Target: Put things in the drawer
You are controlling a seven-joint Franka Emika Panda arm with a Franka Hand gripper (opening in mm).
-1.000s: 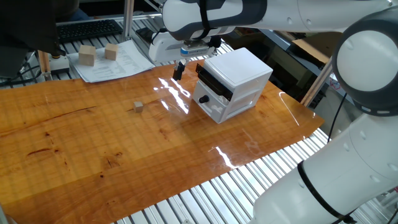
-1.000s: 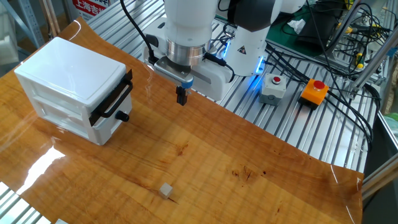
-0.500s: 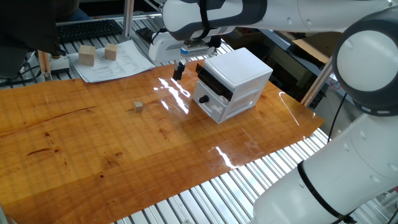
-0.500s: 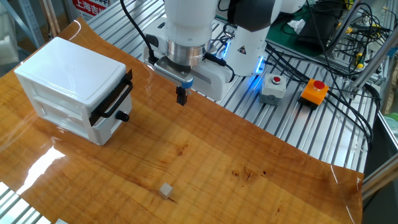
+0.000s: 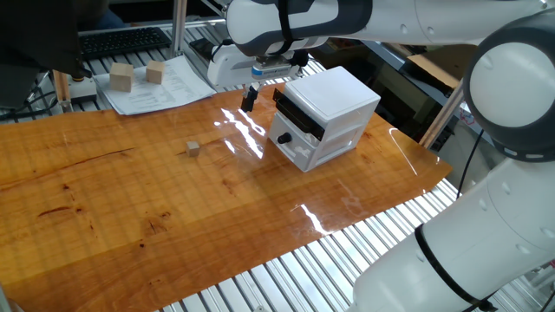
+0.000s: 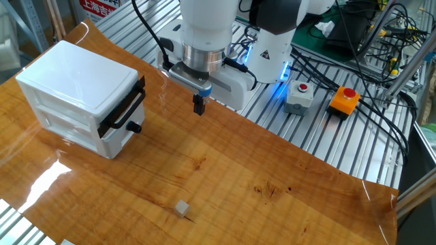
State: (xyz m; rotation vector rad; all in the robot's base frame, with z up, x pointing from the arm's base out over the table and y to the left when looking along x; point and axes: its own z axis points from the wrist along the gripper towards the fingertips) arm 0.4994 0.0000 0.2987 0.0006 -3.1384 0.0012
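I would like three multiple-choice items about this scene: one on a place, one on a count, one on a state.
1. Where is the small cube?
A. bare on the table
B. in the drawer
C. in the gripper

2. How many larger blocks lie on the paper?
A. one
B. two
C. four

3. How is the black drawer?
A. pulled fully out
B. removed
C. closed

Answers: 1 A, the cube sits alone on the wood. 2 B, two blocks show on the sheet. 3 C, its front lies flush with the cabinet, and the gripper hangs apart from it.
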